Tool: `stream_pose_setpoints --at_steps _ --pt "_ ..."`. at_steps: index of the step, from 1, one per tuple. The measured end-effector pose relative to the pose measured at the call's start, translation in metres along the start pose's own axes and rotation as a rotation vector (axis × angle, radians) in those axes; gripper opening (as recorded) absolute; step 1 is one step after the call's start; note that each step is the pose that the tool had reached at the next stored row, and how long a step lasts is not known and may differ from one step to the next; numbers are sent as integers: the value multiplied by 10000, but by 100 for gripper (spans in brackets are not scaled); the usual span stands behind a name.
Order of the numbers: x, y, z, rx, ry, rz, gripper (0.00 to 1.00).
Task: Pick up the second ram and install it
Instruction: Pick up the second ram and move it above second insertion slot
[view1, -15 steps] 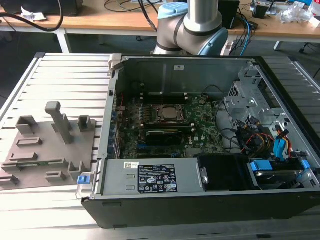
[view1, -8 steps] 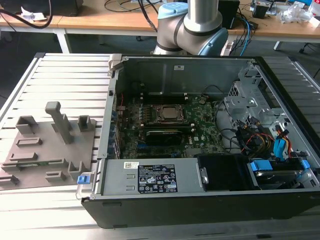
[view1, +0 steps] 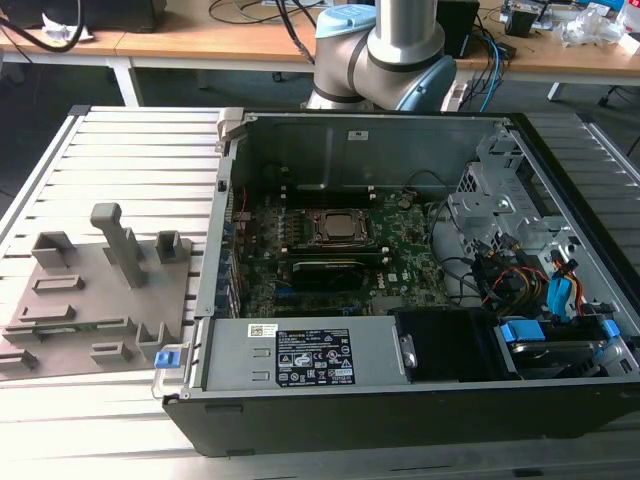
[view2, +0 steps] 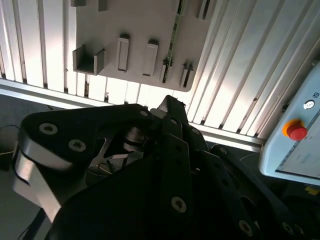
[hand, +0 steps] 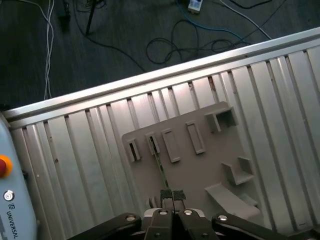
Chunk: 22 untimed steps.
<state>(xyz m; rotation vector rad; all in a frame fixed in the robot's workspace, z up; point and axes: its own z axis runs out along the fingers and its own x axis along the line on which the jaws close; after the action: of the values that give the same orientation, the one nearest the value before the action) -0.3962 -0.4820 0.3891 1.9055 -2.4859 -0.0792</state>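
Note:
The second ram (hand: 160, 165) is a thin green stick standing on edge in a slot of the grey fixture plate (hand: 200, 175). In the second wrist view the ram (view2: 174, 32) shows as a narrow green edge on the plate (view2: 140, 30). The exterior view has the ram (view1: 80, 326) low on the plate (view1: 95, 290), to the left of the open computer case. In the first wrist view my gripper (hand: 171, 194) hangs well above the plate, over the near end of the ram. Its two pads are pressed together and hold nothing. The second wrist view has its dark fingers (view2: 172, 107) over the slatted table.
The open computer case (view1: 370, 130) with its green motherboard (view1: 400, 250) fills the exterior view's right. The plate carries upright posts (view1: 118, 240). A pale control pendant with a red button (view2: 296, 131) lies beside the slatted table (hand: 75, 145). Cables run over the dark floor (hand: 150, 40).

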Motion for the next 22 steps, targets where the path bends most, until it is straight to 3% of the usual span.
stream_pose_setpoints --at_steps 7,10,15,22 --pt "0 0 0 -22 41 -901 11" --pt "0 0 0 -22 41 -907 11" --pt "0 0 0 -22 41 -910 36" --pt "1 -1 33 -23 43 -923 36"
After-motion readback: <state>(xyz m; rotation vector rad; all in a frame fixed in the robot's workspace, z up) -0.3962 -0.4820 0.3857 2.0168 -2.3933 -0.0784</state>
